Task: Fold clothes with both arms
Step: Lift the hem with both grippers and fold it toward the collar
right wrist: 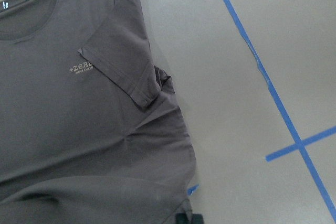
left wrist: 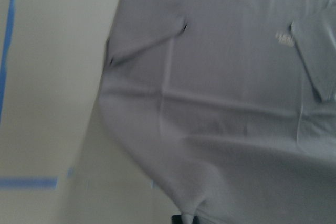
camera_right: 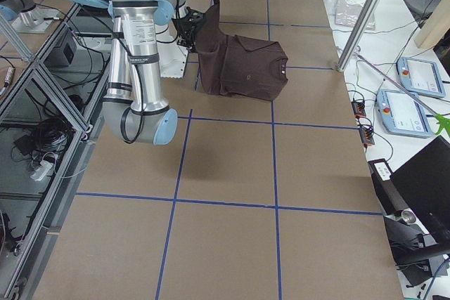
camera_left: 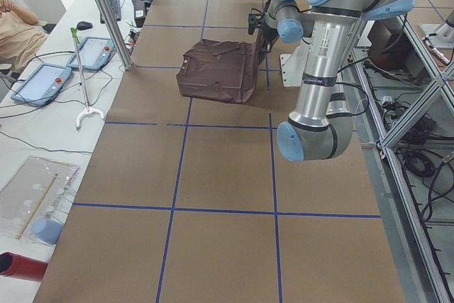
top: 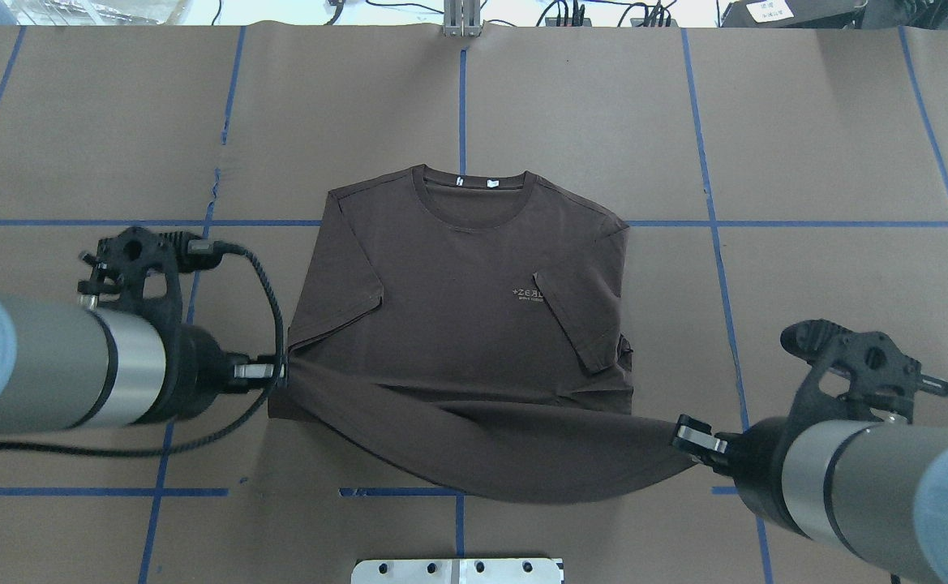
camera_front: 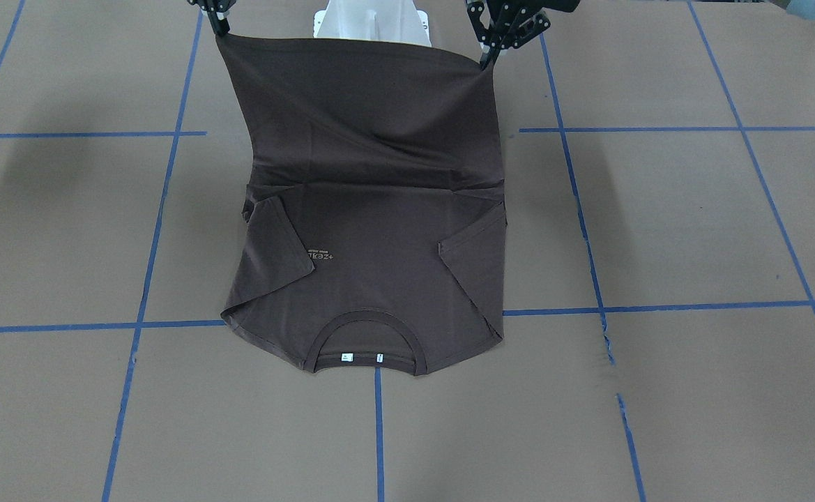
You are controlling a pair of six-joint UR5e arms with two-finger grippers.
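The dark brown T-shirt (top: 457, 308) lies face up on the brown table cover. Its collar (top: 474, 188) points away from the robot and both sleeves are folded inward. Its lower part is raised off the table and stretched between the two arms. My left gripper (top: 275, 373) is shut on the hem's left corner, and my right gripper (top: 688, 438) is shut on the right corner. In the front-facing view the left gripper (camera_front: 485, 61) and the right gripper (camera_front: 221, 29) hold the hem taut above the T-shirt (camera_front: 372, 265). Both wrist views look down on the cloth (right wrist: 79, 119).
The white pedestal base (top: 457, 570) sits at the near table edge, just behind the lifted hem. Blue tape lines (top: 709, 223) grid the cover. A side bench holds tablets (camera_left: 39, 83) and a grabber tool (camera_left: 81, 69); a person (camera_left: 18, 30) sits beyond it.
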